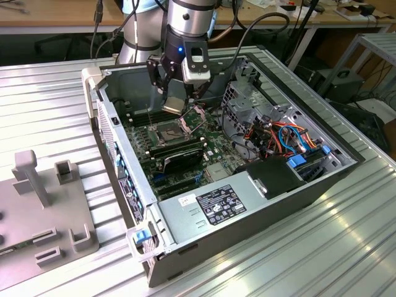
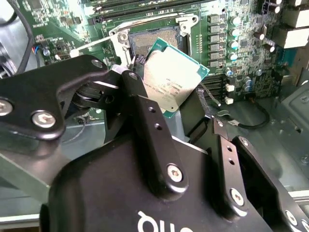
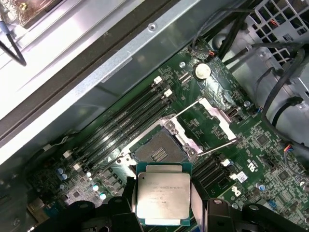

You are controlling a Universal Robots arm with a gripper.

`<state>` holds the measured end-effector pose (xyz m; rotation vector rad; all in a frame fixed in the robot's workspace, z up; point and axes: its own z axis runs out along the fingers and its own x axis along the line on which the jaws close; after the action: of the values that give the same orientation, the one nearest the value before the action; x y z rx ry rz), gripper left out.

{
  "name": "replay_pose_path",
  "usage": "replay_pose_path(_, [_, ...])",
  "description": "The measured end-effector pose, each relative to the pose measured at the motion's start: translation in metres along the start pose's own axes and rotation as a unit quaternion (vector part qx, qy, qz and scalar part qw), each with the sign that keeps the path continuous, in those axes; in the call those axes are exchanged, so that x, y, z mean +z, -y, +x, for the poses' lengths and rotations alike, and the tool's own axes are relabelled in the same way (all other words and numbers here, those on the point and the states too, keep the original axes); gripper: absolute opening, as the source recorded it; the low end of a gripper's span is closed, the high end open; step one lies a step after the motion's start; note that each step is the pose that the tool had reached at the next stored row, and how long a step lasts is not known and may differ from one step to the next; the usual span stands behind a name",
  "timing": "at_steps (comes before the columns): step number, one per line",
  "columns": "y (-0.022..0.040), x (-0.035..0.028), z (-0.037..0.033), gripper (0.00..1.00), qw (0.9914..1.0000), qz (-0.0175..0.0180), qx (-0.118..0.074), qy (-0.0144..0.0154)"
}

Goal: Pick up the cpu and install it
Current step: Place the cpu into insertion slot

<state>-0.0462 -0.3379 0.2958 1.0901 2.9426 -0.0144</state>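
Observation:
The cpu (image 2: 170, 77) (image 3: 162, 195) is a flat grey square chip with a green rim, held by its edges between my black fingers (image 2: 145, 113). My gripper (image 1: 176, 103) hangs inside the open computer case, a little above the motherboard. The chip (image 1: 175, 103) is in the air just short of the open square socket (image 3: 159, 153) (image 2: 155, 41) (image 1: 168, 130). The socket's hinged metal frame (image 3: 215, 113) is swung up and back, and its pin field shows bare.
Black memory slots (image 3: 126, 121) run beside the socket. A black module bank (image 1: 179, 156) lies nearer the power supply (image 1: 216, 201). Cable bundles and a drive cage (image 1: 272, 127) fill the case's right in the exterior view. The case walls (image 1: 117, 148) close in around the board.

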Motion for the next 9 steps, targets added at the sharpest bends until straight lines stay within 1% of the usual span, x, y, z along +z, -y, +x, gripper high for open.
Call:
replay_pose_path(2, [0.0000, 0.0004, 0.0000, 0.55, 0.99982, 0.0001, 0.019, -0.0002])
replay_pose_path(4, [0.0000, 0.0008, 0.0000, 0.55, 0.99928, 0.0002, 0.038, -0.0003])
replay_pose_path(5, [0.0000, 0.0012, 0.0000, 0.55, 0.99852, 0.0003, 0.054, -0.0004])
replay_pose_path(7, [0.0000, 0.0018, 0.0000, 0.55, 0.99650, 0.0005, 0.084, -0.0006])
replay_pose_path(9, [0.0000, 0.0023, 0.0000, 0.55, 0.99491, 0.0006, 0.101, -0.0008])
